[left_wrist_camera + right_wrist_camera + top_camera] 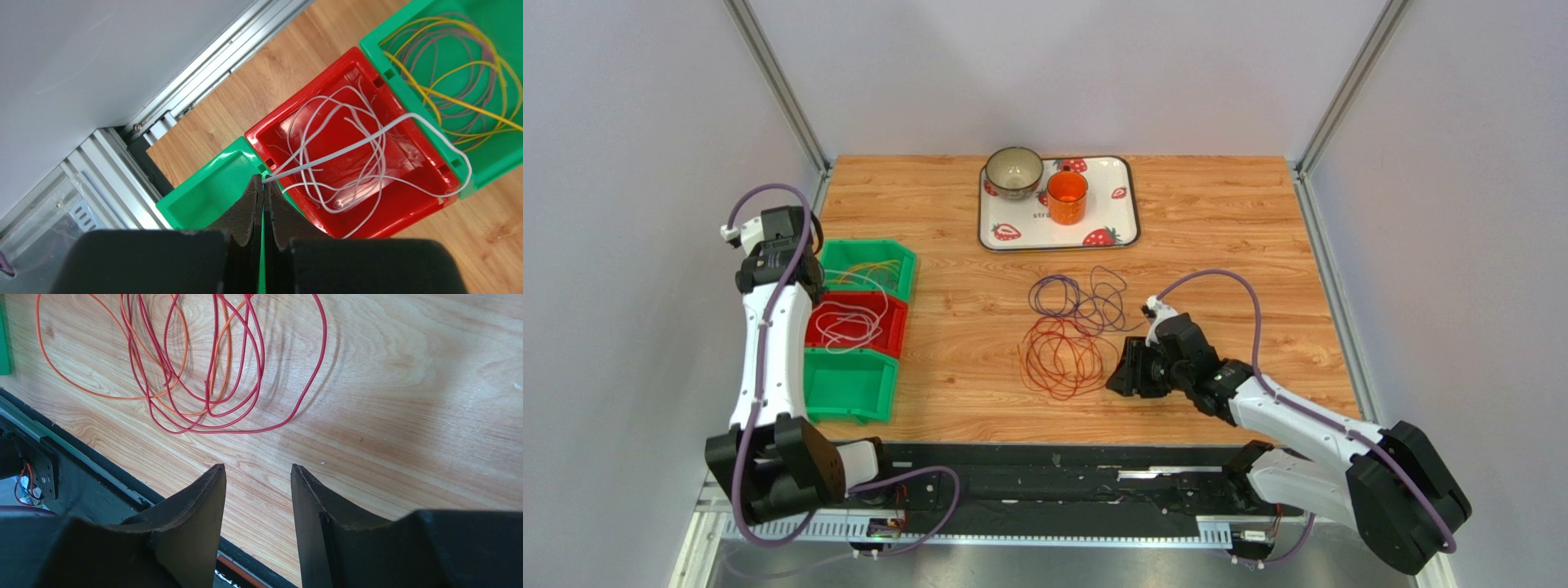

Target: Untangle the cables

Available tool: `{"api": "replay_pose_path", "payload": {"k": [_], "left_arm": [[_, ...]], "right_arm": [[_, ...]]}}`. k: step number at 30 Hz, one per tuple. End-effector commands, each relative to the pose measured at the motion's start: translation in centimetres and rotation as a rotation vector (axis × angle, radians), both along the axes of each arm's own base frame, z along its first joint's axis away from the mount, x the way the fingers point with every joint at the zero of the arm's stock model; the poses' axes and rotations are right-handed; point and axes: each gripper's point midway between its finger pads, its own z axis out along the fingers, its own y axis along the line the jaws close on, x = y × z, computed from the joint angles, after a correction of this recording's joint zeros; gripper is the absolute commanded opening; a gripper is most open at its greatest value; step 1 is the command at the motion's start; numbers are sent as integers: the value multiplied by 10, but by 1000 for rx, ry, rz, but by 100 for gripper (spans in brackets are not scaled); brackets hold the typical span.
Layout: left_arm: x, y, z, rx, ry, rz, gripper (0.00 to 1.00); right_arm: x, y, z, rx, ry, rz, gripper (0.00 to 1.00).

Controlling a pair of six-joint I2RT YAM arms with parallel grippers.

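White cable [356,142] pinched in left claw [263,180] over red bin [405,211], right claw [258,471] apart beside red cables [209,386]

The wooden table [1234,245] bears a strawberry tray [1114,211], three bins [891,306] and loose cables [1063,352].

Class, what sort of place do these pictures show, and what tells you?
Probably a robot test cell: two arms bolted at a wooden table, plain walls on metal framing, bins holding sorted cables.
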Motion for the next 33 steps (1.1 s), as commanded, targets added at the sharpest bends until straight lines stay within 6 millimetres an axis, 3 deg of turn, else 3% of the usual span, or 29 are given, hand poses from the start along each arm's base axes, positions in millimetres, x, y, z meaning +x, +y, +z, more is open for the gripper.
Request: {"api": "replay_pose_path", "payload": {"k": [1,11,22,28,33], "left_arm": [[-4,0,3,1,16,-1,0],[3,-5,-32,-69,145,-27,0],[-6,-10,-77,-96,395,-24,0],[-6,-17,-75,-28,458,-49,0],[7,-20,-71,-50,409,-65,2]], "right_arm": [[8,6,14,37,-65,12,47],[7,6,16,45,-74,14,47],[7,5,18,50,-83,8,47],[8,5,18,49,-83,6,46],[7,4,17,49,-81,5,46]]}}
